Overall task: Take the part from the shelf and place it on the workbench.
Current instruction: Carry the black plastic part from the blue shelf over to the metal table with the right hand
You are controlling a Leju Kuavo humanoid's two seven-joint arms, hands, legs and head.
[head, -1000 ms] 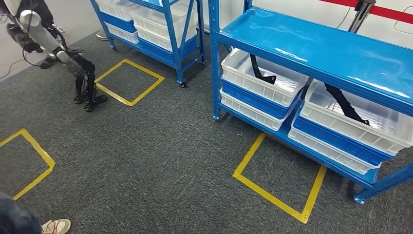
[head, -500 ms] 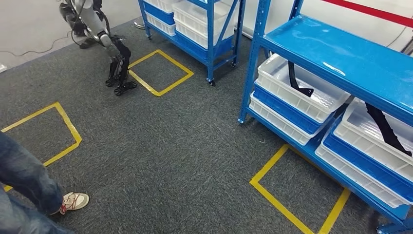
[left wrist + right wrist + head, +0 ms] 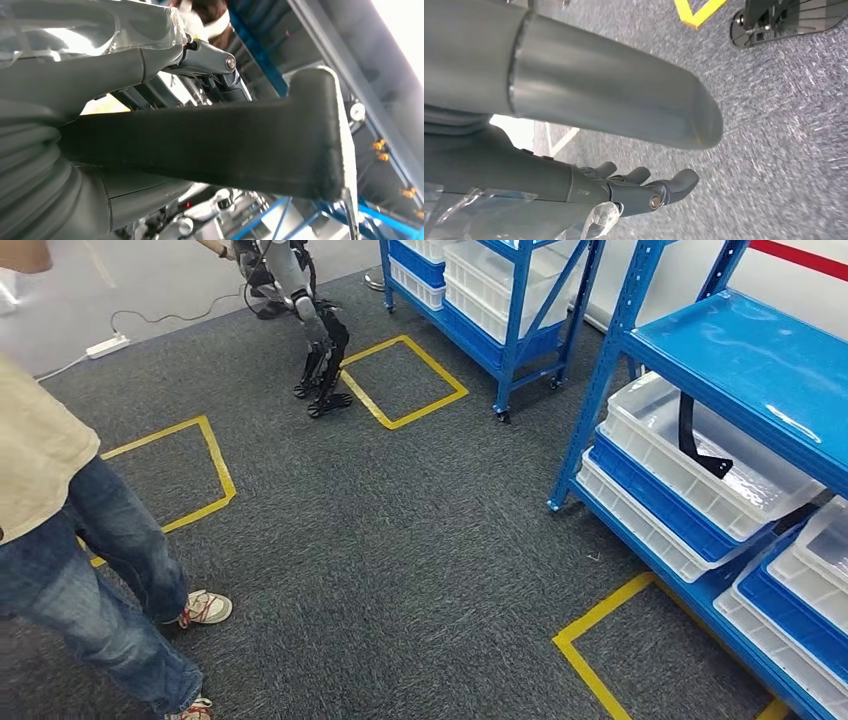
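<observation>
Right-hand bin cut off by frame edge, left hand's fingers mostly hidden behind black part, grip probably closed

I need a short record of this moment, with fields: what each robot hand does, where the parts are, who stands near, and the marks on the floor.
left robot hand: grips a long black bar-shaped part with a bent end
right robot hand: holds nothing, fingers loosely apart, above the grey carpet
shelf: blue metal rack; a white plastic bin on it holds another black bent part
person: someone in blue jeans stands at the left of the head view
floor marks: yellow tape square
</observation>
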